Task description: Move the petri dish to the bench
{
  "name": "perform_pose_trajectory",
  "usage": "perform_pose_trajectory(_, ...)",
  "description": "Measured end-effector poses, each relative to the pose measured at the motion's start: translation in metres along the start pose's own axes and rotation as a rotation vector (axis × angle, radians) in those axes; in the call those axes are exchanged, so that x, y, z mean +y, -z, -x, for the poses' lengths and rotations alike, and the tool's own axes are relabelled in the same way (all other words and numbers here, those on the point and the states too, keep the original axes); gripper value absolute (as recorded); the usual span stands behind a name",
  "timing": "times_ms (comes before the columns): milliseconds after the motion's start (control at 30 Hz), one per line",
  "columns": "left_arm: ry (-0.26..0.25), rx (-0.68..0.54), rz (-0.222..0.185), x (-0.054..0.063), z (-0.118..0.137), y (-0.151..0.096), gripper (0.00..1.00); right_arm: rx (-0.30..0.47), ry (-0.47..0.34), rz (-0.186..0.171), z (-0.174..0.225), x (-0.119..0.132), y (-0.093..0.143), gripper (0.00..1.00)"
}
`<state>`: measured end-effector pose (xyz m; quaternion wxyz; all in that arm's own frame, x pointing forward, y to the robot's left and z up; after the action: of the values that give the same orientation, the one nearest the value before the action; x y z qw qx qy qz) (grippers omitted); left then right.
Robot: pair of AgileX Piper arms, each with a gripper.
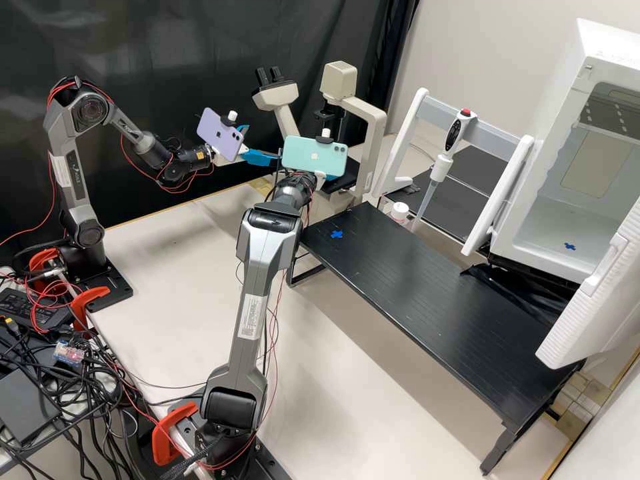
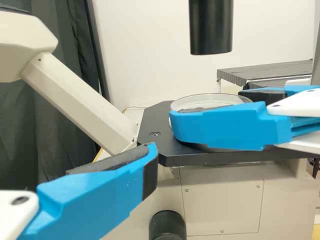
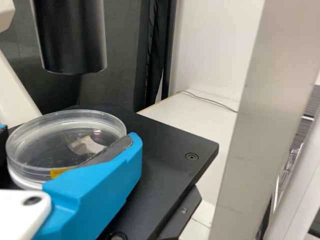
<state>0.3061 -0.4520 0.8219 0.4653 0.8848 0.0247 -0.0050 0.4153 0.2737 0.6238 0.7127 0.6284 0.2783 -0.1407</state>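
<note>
In the high view my left gripper [image 1: 261,142] stands open left of the microscope, its blue fingers apart; my right gripper [image 1: 322,179] is largely behind the green phone. The clear, round petri dish [image 3: 55,145] lies flat at the black microscope stage [image 3: 165,135], between the fingers of my right gripper [image 3: 70,142], which look shut on its sides. In the left wrist view a near blue finger partly hides the dish [image 2: 212,99], and one finger of my left gripper [image 2: 145,165] stands in front of the stage, apart from the dish. Whether the dish touches the stage I cannot tell.
The objective tube [image 3: 70,37] hangs above the stage. A grey upright [image 3: 265,110] rises beside it. In the high view, the black raised bench [image 1: 427,293] bears a blue cross [image 1: 337,234]; a pipette [image 1: 443,163] and the open white cabinet [image 1: 573,193] stand beyond.
</note>
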Motion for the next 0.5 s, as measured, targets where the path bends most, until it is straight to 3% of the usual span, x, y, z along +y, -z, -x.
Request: perform_pose_trajectory(500,0.0,0.0,0.0,0.0,0.0,0.0,1.0,-0.01,-0.012,0.0,-0.0001,-0.0025,-0.0045,0.0)
